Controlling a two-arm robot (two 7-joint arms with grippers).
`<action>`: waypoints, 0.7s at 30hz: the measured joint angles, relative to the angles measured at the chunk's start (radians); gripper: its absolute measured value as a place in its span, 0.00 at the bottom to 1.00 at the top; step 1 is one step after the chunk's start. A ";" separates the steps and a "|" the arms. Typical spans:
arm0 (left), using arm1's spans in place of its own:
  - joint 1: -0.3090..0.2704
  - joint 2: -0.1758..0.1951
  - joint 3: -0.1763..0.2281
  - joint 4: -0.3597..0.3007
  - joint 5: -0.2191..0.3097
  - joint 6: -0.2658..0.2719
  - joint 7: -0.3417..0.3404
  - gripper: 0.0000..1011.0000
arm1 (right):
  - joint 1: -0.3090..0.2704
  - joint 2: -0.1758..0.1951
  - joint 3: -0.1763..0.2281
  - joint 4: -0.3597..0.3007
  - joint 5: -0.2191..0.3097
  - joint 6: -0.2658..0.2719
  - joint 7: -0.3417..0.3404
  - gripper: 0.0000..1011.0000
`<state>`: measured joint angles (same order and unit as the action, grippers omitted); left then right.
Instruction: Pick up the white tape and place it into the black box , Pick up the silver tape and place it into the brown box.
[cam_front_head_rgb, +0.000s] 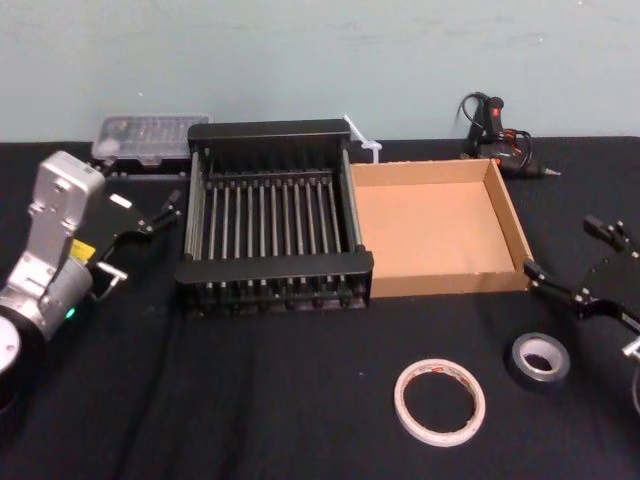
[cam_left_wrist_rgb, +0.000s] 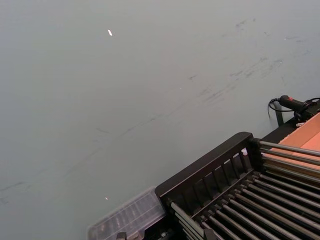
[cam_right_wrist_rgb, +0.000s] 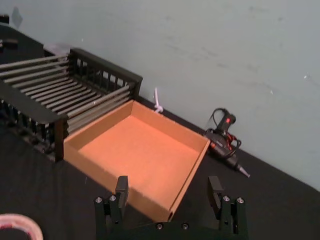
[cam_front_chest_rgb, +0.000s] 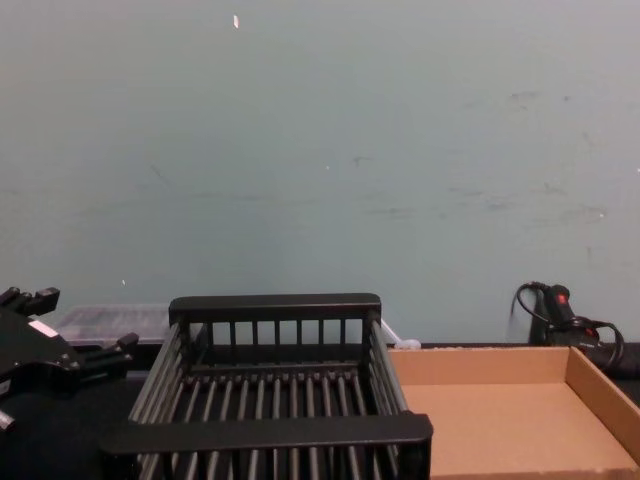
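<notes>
In the head view the black box (cam_front_head_rgb: 270, 268) stands in the middle of the desk (cam_front_head_rgb: 250, 420), its floor bars running away from the robot, and the brown box (cam_front_head_rgb: 437, 228) against its right side. Both rolls lie flat in front of the brown box, holes upward: the white tape (cam_front_head_rgb: 400, 402), with red marks too small to read, and the silver tape (cam_front_head_rgb: 536, 381) to its right. The left tool (cam_front_head_rgb: 150, 235) hangs spread left of the black box, the right tool (cam_front_head_rgb: 568, 250) spread just behind the silver tape. The left wrist view gives a black box corner and a clear case (cam_left_wrist_rgb: 130, 215). The right wrist view looks between spread fingers (cam_right_wrist_rgb: 121, 190) into the brown box. The chest view gives both boxes side-on.
</notes>
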<state>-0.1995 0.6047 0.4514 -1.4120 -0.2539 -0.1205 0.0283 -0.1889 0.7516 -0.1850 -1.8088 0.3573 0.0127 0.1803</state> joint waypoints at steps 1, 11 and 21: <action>0.000 0.000 0.000 0.000 0.000 0.000 0.000 0.99 | -0.004 0.002 0.003 -0.003 0.000 0.006 0.002 0.99; 0.000 0.000 0.000 0.000 0.000 0.000 0.000 0.99 | -0.066 0.039 0.050 -0.043 -0.001 0.073 0.026 0.99; 0.000 0.000 0.000 0.000 0.000 0.000 0.000 0.99 | -0.102 0.049 0.075 -0.056 -0.003 0.144 0.052 0.99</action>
<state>-0.1995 0.6047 0.4514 -1.4120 -0.2539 -0.1205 0.0283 -0.2910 0.8010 -0.1098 -1.8651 0.3543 0.1565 0.2319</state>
